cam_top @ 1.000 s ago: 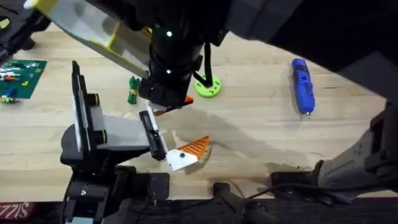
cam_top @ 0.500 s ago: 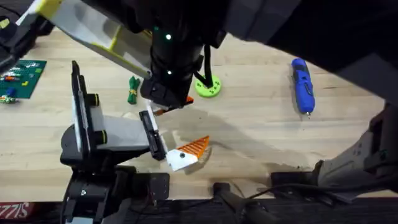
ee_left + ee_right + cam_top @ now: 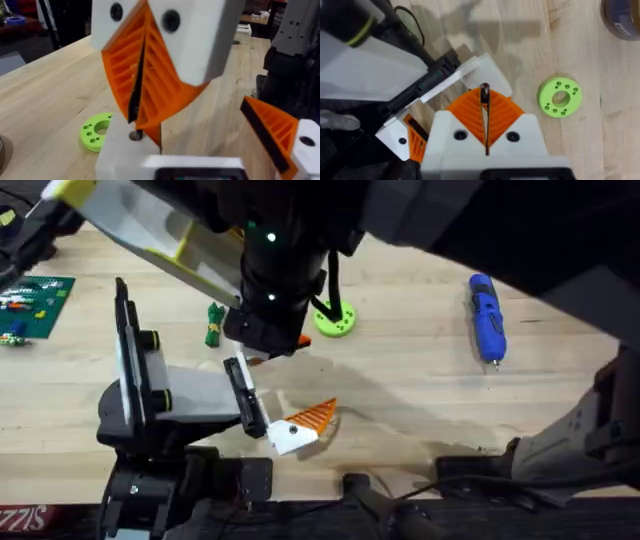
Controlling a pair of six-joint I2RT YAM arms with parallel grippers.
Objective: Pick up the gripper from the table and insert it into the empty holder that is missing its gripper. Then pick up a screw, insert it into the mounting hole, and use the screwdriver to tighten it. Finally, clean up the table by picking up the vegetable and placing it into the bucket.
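The grey holder [image 3: 190, 392] is the hand of my left arm and lies over that arm's base. My left gripper [image 3: 295, 385] stands open, with one orange finger [image 3: 312, 418] at the near end of its black bar [image 3: 245, 400]. At the bar's far end the gripper [image 3: 125, 150] shows its white base with a hole. The rest hides under my right gripper [image 3: 285, 345]. That one is shut on a thin dark screw [image 3: 484, 91], whose tip meets the hole. The blue screwdriver [image 3: 487, 315] lies far right, the dark green vegetable [image 3: 213, 325] behind the holder.
A lime green ring [image 3: 335, 320] lies just beyond my right gripper. A green board [image 3: 35, 300] with small parts sits at the far left. A dark round rim [image 3: 622, 17], perhaps the bucket, shows past the ring. Bare wood lies between ring and screwdriver.
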